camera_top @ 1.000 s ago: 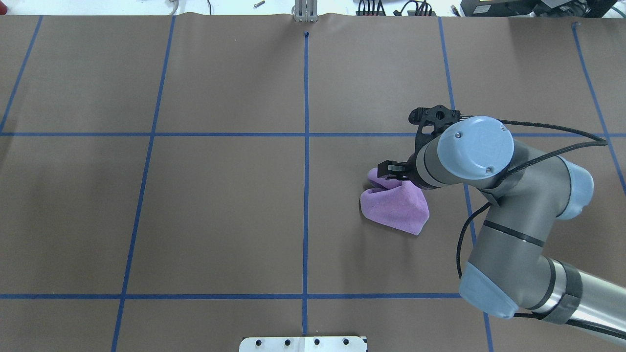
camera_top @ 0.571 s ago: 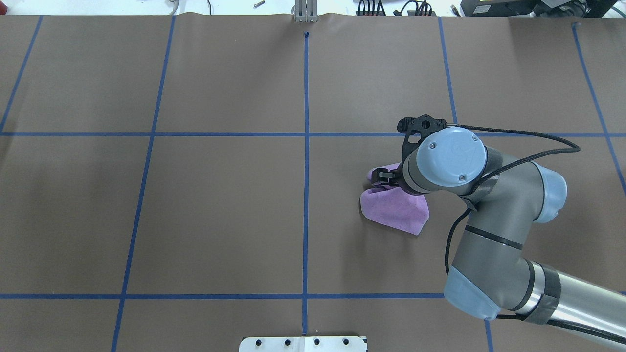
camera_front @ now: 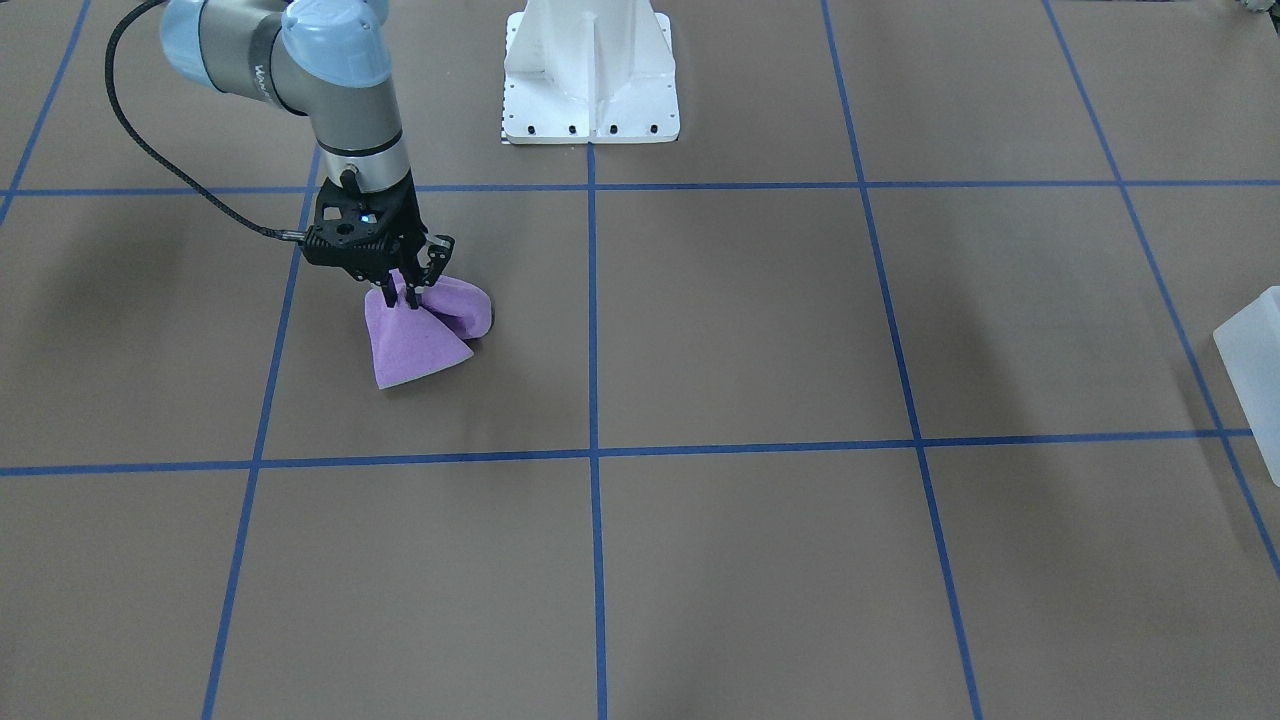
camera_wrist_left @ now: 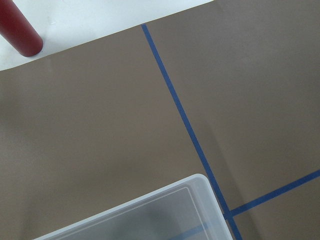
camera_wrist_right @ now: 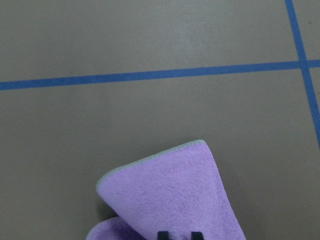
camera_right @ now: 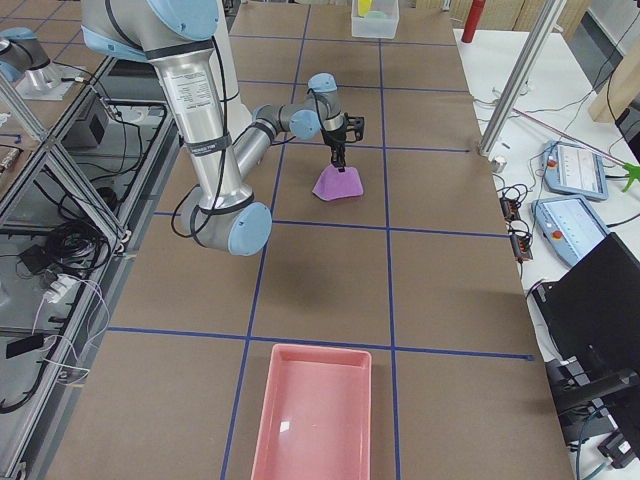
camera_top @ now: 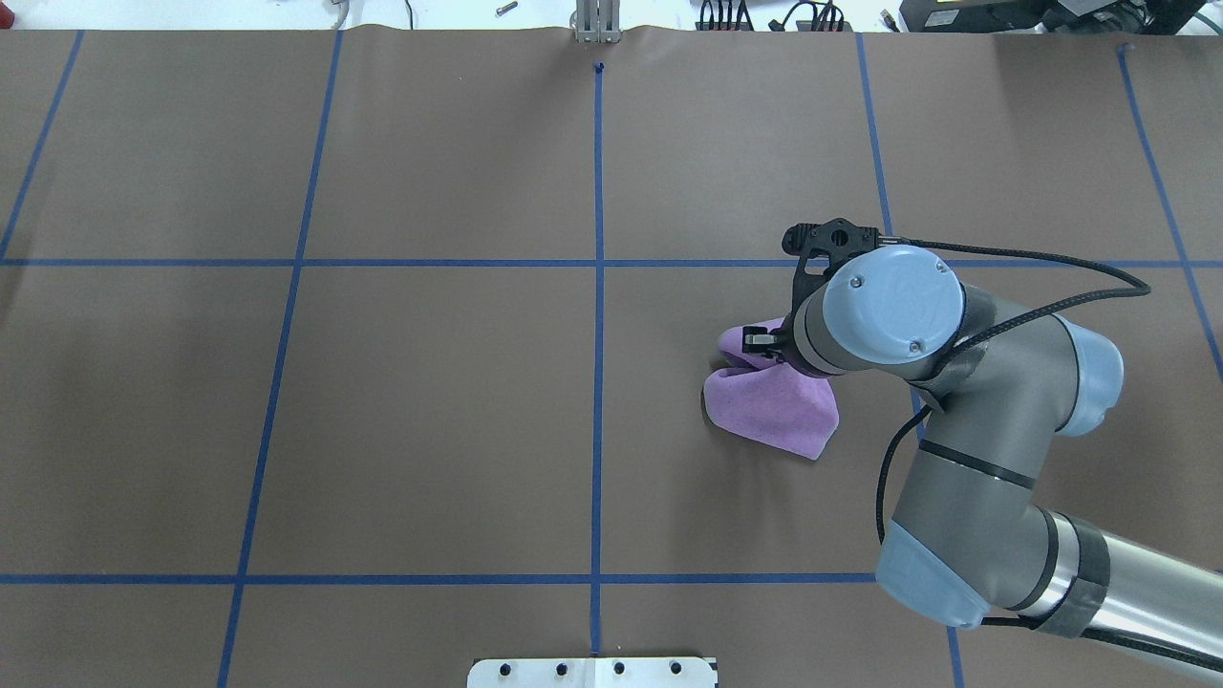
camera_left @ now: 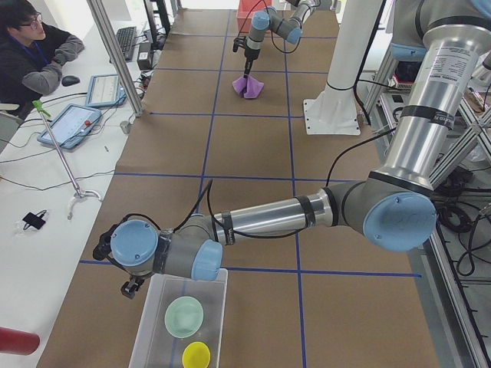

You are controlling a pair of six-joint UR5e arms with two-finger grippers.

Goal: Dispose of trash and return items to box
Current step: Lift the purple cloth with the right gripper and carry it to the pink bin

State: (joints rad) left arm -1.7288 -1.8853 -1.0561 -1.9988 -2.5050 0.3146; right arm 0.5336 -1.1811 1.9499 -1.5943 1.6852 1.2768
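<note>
My right gripper (camera_front: 405, 293) is closing on the peak of a purple cloth (camera_front: 415, 345), which hangs tented with its lower edge on the table. The gripper (camera_top: 760, 342) and the cloth (camera_top: 774, 406) also show in the overhead view. In the right wrist view the cloth (camera_wrist_right: 170, 195) fills the bottom, with my fingertips (camera_wrist_right: 163, 235) on it. The box (camera_left: 222, 310) holds the mint-green bowl (camera_left: 184, 316) and the yellow cup (camera_left: 196, 355). My left gripper (camera_left: 130, 288) hangs beside the box's far end; I cannot tell whether it is open or shut.
The box's corner (camera_wrist_left: 197, 187) shows in the left wrist view and its edge (camera_front: 1255, 365) in the front view. A pink tray (camera_right: 315, 410) lies at the table's right end. A red cylinder (camera_wrist_left: 20, 30) stands off the table near the box. The white stand is bolted to the table.
My right wrist moved left over the cloth, then slightly back. The cloth stays in nearly the same spot.
</note>
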